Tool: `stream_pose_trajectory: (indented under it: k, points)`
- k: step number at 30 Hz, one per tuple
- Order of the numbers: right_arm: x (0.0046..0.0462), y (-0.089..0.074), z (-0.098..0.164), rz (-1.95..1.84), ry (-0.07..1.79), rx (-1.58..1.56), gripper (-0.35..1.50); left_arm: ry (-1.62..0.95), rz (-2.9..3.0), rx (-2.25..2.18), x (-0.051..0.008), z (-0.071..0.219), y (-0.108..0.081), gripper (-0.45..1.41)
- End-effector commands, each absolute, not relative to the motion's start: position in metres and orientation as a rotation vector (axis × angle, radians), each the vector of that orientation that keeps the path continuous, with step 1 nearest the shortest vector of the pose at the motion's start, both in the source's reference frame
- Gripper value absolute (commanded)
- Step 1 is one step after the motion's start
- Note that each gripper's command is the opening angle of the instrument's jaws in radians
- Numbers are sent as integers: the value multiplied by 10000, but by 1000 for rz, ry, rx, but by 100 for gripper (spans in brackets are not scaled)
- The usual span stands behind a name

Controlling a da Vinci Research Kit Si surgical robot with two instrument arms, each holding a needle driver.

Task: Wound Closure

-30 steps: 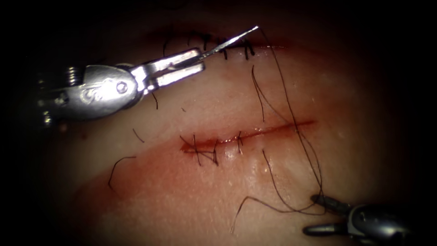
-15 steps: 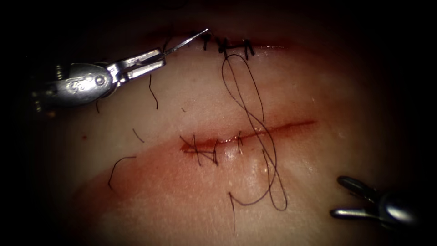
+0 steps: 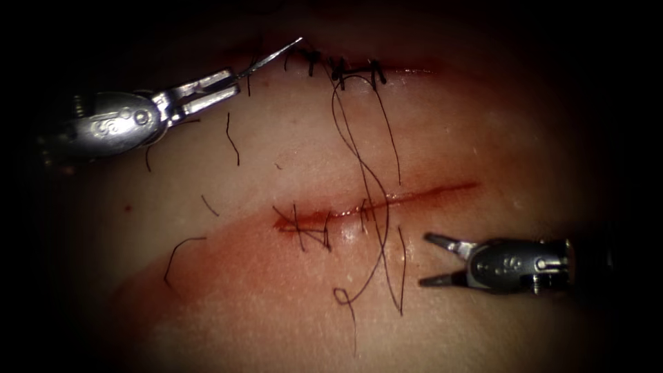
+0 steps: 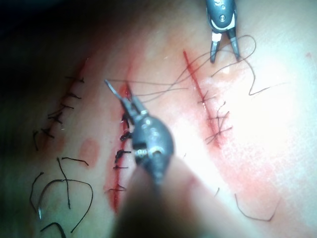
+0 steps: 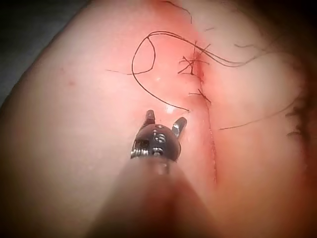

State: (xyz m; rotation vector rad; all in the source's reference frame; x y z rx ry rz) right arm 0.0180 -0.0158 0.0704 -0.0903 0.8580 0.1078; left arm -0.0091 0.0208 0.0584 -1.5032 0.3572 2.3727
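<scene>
The left tool point(image 3: 207, 90) has its jaws clamped on the curved needle point(image 3: 271, 58) away from its tail, tail end free above the tissue point(image 3: 483, 138). The right tool point(image 3: 436, 260) gapes, empty, just right of the slack thread point(image 3: 366, 179) crossing the cut point(image 3: 414, 195). The needle looks stiff and slippery, best gripped mid-curve; the thread is limp.

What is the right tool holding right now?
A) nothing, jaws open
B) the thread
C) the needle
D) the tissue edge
A: the right tool has its jaws spread apart over the tissue, just right of the loose thread, with nothing between them. The needle sits in the left tool, clear of the tissue.
</scene>
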Motion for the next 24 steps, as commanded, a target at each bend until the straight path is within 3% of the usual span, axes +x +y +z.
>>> stream_pose_trajectory:
  k: [1,9,11,12,13,14,16,24]
  points:
    - [196,-160,716,95,846,-105,130,356,2373,-1505,-97,590,209,-45]
    - [222,-156,722,56,820,-174,123,356,2372,-1505,-97,589,208,-45]
    - [226,-158,720,57,820,-175,98,356,2373,-1505,-97,589,208,-45]
    - [226,-158,720,57,820,-175,98,356,2373,-1505,-97,589,208,-45]
    - [226,-159,718,55,825,-171,51,356,2373,-1505,-97,589,208,-45]
    - [224,-161,714,47,843,-158,-25,356,2373,-1504,-97,589,208,-45]
    - [223,-161,712,45,847,-155,-35,356,2373,-1504,-97,589,208,-45]
    - [198,-193,675,59,865,-116,-35,357,2373,-1501,-96,590,209,-45]
